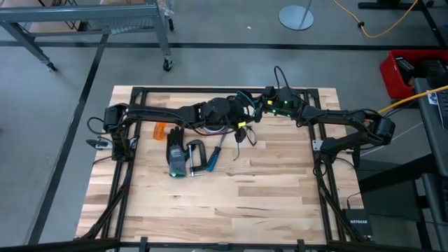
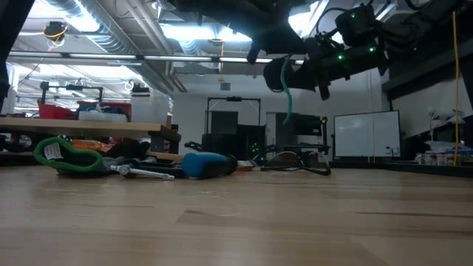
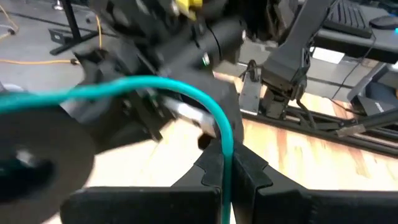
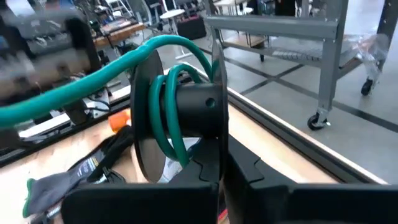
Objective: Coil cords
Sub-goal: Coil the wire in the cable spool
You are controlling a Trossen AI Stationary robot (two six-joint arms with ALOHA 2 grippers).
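1. Teal-green cord (image 4: 163, 118) is wound in a few turns around the hub of a dark spool (image 4: 186, 115), with its free end running off toward the left arm.
2. Right gripper (image 4: 219, 163) is closed on the spool's flange, holding it above the table's far middle; in the low view the spool (image 2: 279, 74) hangs well clear of the wood.
3. Left gripper (image 3: 227, 171) is closed on the teal-green cord (image 3: 186, 93), pinching the strand between its fingers just beside the spool.
4. Both grippers meet over the far centre of the wooden table (image 1: 231, 196).
5. On the table near them lie a blue-handled screwdriver (image 1: 217, 148), a clamp (image 1: 197, 155), a grey glove (image 1: 176, 150) and a small orange object (image 1: 160, 130).
6. A black cord (image 1: 241, 136) lies just right of the screwdriver.
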